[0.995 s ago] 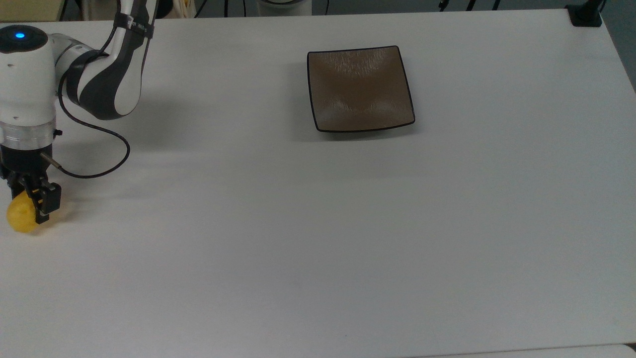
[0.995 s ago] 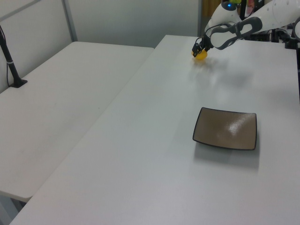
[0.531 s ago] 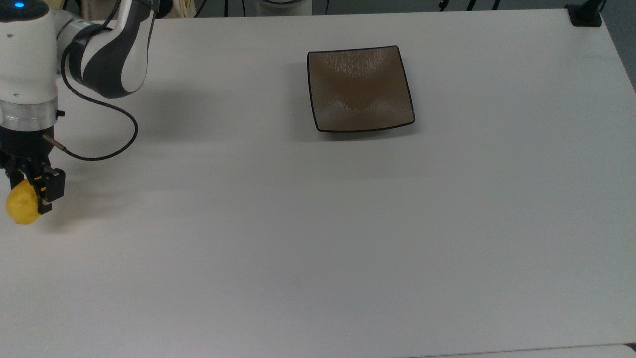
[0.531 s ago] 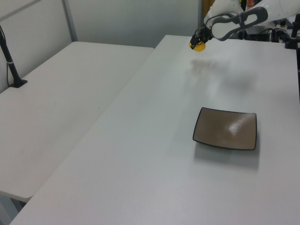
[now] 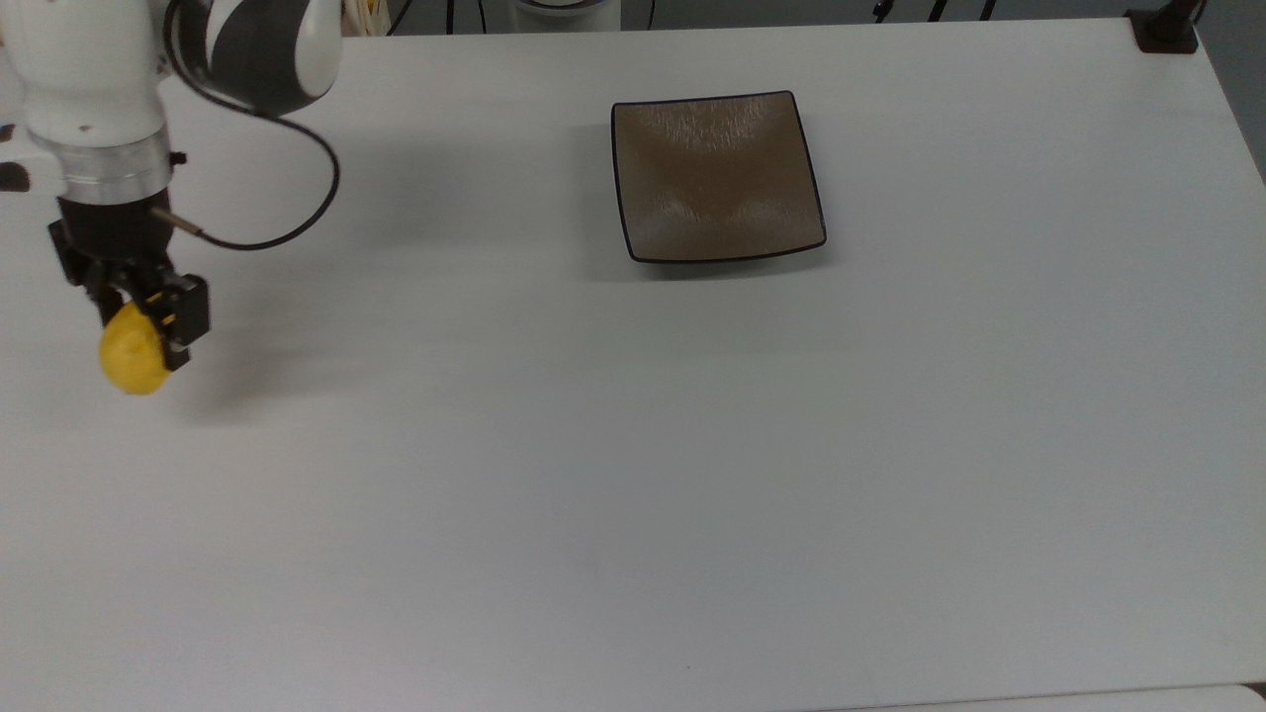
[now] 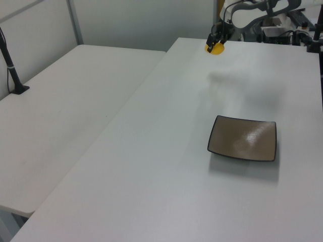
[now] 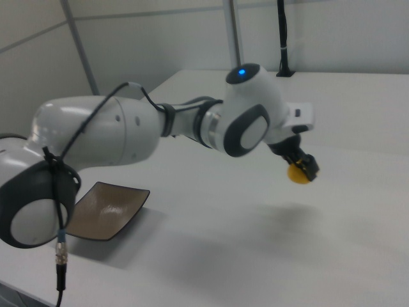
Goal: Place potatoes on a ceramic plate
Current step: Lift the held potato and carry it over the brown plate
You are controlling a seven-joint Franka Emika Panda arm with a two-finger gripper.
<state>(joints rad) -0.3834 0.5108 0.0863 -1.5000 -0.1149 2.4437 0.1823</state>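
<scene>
Gripper (image 5: 138, 326) lifted w/ 1 potato (image 5: 132, 360) (1 plate (image 5: 716, 178)).

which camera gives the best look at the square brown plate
The top view: the square glossy brown-grey ceramic plate lies fully visible, showing its black rim and dished centre. The left view shows the whole plate, smaller and slanted. The right view catches it at a slant, partly behind the white robot arm.

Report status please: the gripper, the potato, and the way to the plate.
Gripper shut on yellow potato, held above the table. Square ceramic plate empty, near the top view's top edge. Nothing on the table between them.
</scene>
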